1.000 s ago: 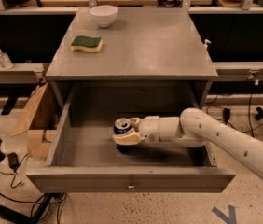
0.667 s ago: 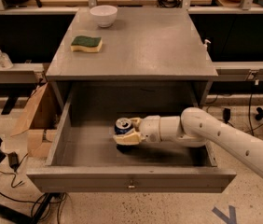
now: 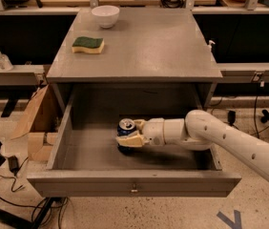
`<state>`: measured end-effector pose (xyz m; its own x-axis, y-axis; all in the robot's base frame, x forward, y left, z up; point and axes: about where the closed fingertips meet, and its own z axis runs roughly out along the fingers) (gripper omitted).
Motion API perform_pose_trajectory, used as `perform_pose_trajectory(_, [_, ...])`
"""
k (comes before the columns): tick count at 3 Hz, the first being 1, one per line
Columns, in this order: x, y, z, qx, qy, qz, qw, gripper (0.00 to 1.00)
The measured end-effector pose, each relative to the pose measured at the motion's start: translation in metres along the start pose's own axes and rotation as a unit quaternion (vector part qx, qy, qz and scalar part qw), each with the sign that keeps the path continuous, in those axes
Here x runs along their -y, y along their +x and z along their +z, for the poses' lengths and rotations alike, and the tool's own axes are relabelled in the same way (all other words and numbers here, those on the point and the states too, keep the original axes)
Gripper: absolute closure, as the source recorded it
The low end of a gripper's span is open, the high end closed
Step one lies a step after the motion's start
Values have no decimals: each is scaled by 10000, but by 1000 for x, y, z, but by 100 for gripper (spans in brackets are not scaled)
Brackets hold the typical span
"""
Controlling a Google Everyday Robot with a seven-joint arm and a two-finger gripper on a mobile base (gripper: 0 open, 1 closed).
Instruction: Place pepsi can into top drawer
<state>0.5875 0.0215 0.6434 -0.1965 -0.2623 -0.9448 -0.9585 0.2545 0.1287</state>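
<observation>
Legible text: none | pepsi can (image 3: 125, 126), centre frame inside the open top drawer (image 3: 133, 182): logo and lettering not readable | gripper (image 3: 129, 136): in the drawer, fingers opening around the can, no markings legible | lower right of frame: blue tape mark (image 3: 229, 218), no readable character

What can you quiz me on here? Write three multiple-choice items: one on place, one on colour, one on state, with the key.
1. Where is the pepsi can?
A) on a shelf
B) in the top drawer
C) on the floor

2. What colour is the sponge's upper face?
A) green
B) red
C) white

3. How is the top drawer?
A) shut
B) pulled open
C) taken out

Key:
1 B: the can sits inside the drawer, being released by the gripper that reaches in.
2 A: a green face over a yellow body.
3 B: its inside lies open to view.
</observation>
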Motion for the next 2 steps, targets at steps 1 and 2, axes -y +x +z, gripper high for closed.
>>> perform_pose_trajectory(1, [0,0,0,0,-2,0,10000,3])
perform_pose_trajectory(2, [-1,0,1,1,-12,-1,10000,0])
